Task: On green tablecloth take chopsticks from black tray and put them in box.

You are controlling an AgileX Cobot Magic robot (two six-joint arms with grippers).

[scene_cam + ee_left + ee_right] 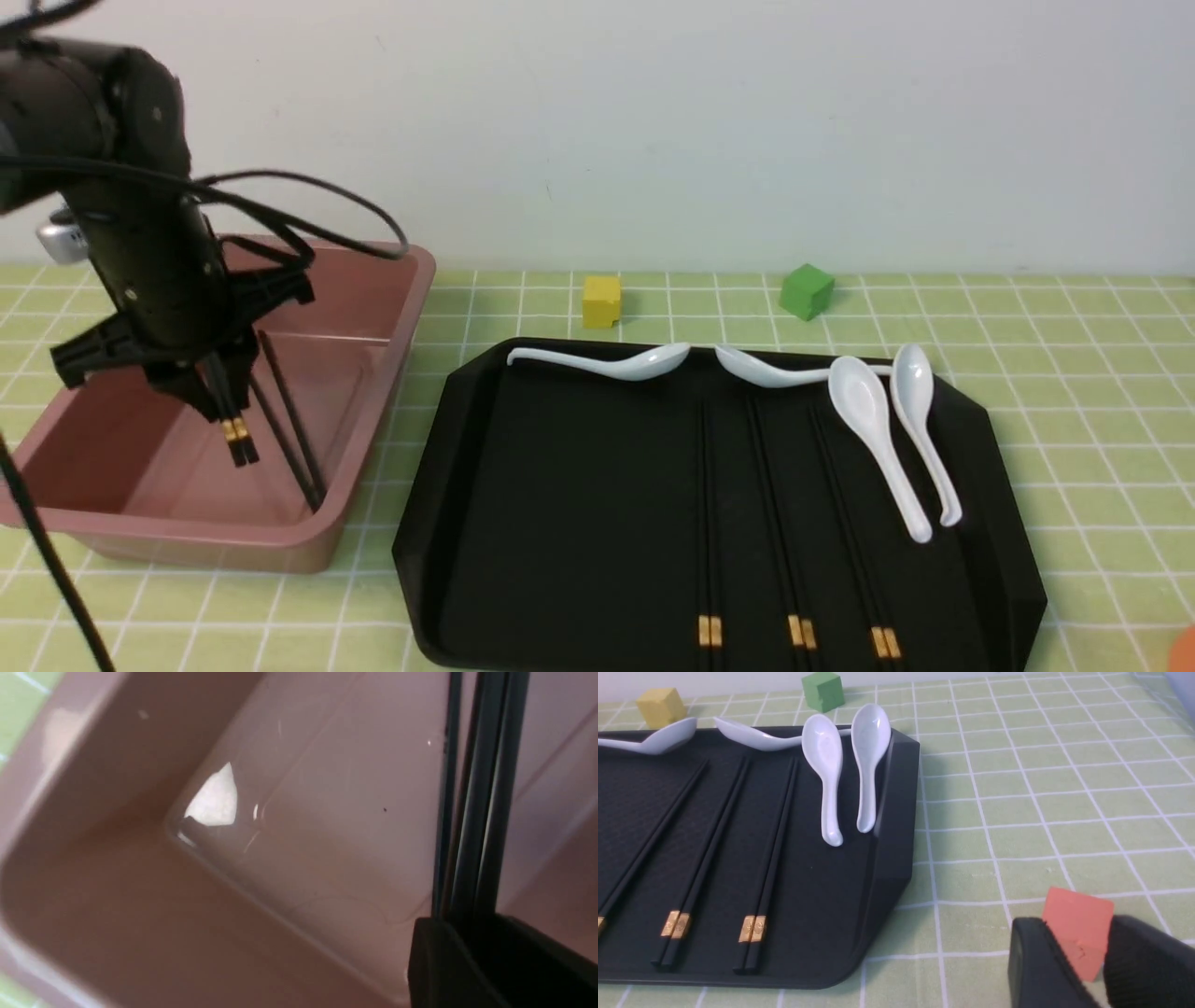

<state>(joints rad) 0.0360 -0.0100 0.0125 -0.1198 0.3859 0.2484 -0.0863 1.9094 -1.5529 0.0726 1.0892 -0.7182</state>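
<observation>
My left gripper [213, 392] hangs inside the dusty-pink box [411, 308], shut on a pair of black chopsticks [235, 434] that point steeply down, gold bands just below the fingers. The left wrist view shows this pair [486, 812] running from the gripper [472, 924] over the box floor [327, 835]. Another pair [289, 429] leans inside the box. Three pairs [784, 523] lie side by side on the black tray [560, 504], also seen in the right wrist view [770, 835]. My right gripper [1083, 933] is low over the green tablecloth [1041, 788], right of the tray [892, 858], its jaws partly open.
Several white spoons [868, 411] lie along the tray's far edge and right side. A yellow cube [601, 301] and a green cube [806, 290] stand behind the tray. An orange cube [1078, 924] sits on the cloth just beyond my right fingertips. A wall closes the back.
</observation>
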